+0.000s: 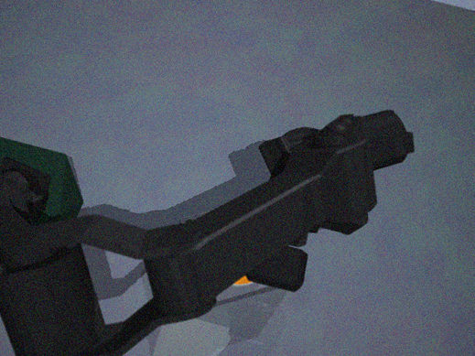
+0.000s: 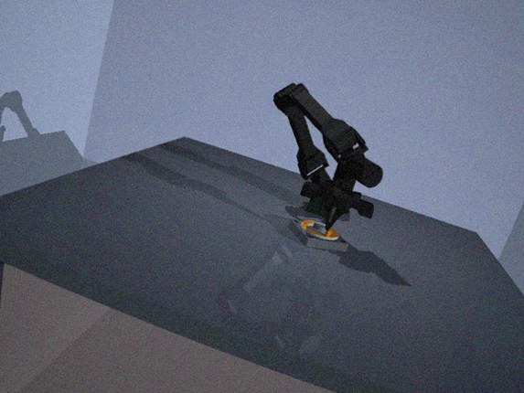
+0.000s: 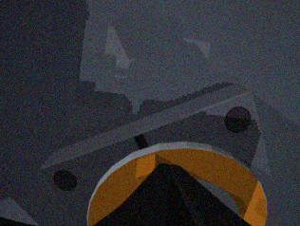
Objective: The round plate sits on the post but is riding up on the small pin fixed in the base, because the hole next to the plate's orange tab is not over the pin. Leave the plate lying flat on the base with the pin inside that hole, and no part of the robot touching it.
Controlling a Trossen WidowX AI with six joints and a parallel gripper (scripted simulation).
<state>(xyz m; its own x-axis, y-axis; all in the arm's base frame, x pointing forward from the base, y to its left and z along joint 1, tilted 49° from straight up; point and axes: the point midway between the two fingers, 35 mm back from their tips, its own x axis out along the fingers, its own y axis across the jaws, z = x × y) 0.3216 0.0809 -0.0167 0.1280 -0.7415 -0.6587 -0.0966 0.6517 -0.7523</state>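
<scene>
The round plate [image 2: 310,224] [image 3: 202,163] has an orange rim and lies on the grey square base [image 2: 326,244] [image 3: 164,128]. In the top view only a sliver of its orange rim [image 1: 242,281] shows under the arm. My gripper [image 2: 329,227] [image 3: 166,174] is shut with nothing between the fingers. Its pointed tip stands down at the plate's rim on the side far from the wrist camera and covers the plate's middle and near half. The post, the pin, the orange tab and its hole are hidden, and I cannot tell whether the plate lies flat.
The base has dark round holes in two corners, one at the right [image 3: 237,118] and one at the left [image 3: 65,180]. A green block [image 1: 48,171] [image 2: 316,206] sits at the arm's foot, just behind the base. The table's edges are far from the base.
</scene>
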